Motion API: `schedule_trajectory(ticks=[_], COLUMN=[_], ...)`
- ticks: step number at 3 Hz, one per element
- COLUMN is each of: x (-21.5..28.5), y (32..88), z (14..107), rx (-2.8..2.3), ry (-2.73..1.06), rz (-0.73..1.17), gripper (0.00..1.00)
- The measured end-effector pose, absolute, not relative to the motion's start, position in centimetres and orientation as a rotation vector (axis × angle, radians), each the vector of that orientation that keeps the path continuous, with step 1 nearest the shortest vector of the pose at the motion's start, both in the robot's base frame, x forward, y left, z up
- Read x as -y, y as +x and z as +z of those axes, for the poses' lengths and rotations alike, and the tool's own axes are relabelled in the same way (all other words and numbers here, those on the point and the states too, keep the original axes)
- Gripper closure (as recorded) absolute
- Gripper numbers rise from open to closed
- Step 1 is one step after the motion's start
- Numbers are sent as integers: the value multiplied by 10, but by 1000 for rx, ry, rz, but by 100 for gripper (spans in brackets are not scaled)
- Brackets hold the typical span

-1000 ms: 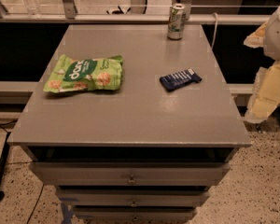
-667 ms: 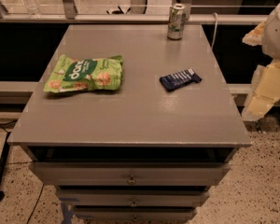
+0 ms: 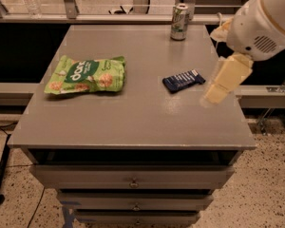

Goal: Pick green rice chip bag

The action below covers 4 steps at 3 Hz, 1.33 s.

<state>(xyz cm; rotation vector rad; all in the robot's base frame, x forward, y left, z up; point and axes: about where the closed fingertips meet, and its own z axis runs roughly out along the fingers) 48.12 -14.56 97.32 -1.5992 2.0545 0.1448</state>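
The tool point(image 3: 217, 90) hangs in the air over the right edge of the bench point(image 3: 133, 120), pale and slanting down and to the left below the white wrist housing. Whether it is spread or pressed together cannot be told from this view, and it holds nothing.

The bag point(image 3: 85, 74) lies flat on the left half of the bench, its logo facing up and its long side running left to right, with bare surface all round it. It is well apart from the tool. The bar point(image 3: 183, 80) lies between them, just left of the tool and angled slightly. The can point(image 3: 180, 21) stands upright at the far edge, well clear of the bag. Below the top, the drawers point(image 3: 133, 177) are shut, apart from a dark gap under the top.

The step in hand looks like the approach: the reach has begun, but the bag is untouched. The next move calls for carrying the tool leftward across the bench, high enough to pass over the bar without nudging it. It must then come down over the middle of the bag, spread wide enough to gather a fold of the crinkly film. A pouch lying this flat gives little to grip, so the descent probably has to press close to the surface.

A second ago the tool hung out past the right side of the bench. It has since swung in over the edge and nearer the bar. The bag, bar and can have not moved.
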Motion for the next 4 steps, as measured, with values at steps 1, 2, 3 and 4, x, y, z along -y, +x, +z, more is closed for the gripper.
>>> schedule_trajectory(ticks=[1,2,3,4], x=[91,91,63,20], y=[516,516,535,567], z=[971,971,964,950], rx=[-1924,-1925,-1891,-1858], ry=[-1520,-1521,-1543,-1573], rz=[305,305,319,333], gripper=[0,0,0,0])
